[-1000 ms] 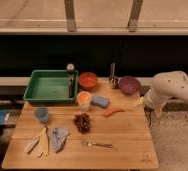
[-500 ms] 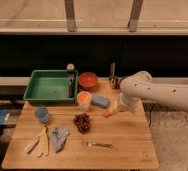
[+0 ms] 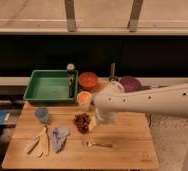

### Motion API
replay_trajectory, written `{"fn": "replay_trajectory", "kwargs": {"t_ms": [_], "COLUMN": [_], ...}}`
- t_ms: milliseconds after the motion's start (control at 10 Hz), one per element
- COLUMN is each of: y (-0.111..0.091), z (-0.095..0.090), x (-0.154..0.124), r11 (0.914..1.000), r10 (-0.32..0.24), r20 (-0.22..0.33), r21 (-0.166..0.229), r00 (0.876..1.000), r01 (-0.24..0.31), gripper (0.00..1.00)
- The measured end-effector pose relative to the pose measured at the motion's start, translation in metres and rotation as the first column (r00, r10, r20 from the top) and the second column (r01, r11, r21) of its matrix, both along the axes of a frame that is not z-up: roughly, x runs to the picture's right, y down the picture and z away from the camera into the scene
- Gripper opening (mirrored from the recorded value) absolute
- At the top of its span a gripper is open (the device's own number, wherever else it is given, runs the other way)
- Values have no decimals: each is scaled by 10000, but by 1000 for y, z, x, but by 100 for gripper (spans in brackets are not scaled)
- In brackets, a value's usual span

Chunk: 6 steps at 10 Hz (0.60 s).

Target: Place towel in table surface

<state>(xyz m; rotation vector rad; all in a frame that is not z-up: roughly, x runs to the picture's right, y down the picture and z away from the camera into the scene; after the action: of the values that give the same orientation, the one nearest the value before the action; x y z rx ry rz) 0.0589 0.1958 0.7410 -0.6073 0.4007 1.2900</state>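
The towel is a crumpled grey-blue cloth lying on the wooden table at the front left, beside a yellow object and a pale one. My white arm reaches in from the right across the table's middle. The gripper hangs at its end over the table centre, next to a dark cluster of grapes and to the right of the towel. It is apart from the towel and holds nothing that I can see.
A green bin with an upright bottle stands at the back left. A red bowl, a purple bowl, an orange cup, a blue cup and a fork are on the table.
My arm has swung left from the table's right edge to its centre, now covering the blue sponge and the orange item. The towel has not moved.
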Motion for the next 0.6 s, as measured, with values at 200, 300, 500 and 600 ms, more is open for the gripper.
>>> {"fn": "replay_trajectory", "kwargs": {"t_ms": [200,300,500,600], "y": [0,1,2,7], "z": [0,0,-1,-3], "x": [0,0,4,14], "r11": [10000,10000,10000,10000], "r10": [-46,-48,16,43], "r20": [16,19,30,64], "r21": [6,3,15,60], "r00": [10000,10000,10000,10000], "r01": [46,48,-16,-43], "gripper": [80,80,80,80]}}
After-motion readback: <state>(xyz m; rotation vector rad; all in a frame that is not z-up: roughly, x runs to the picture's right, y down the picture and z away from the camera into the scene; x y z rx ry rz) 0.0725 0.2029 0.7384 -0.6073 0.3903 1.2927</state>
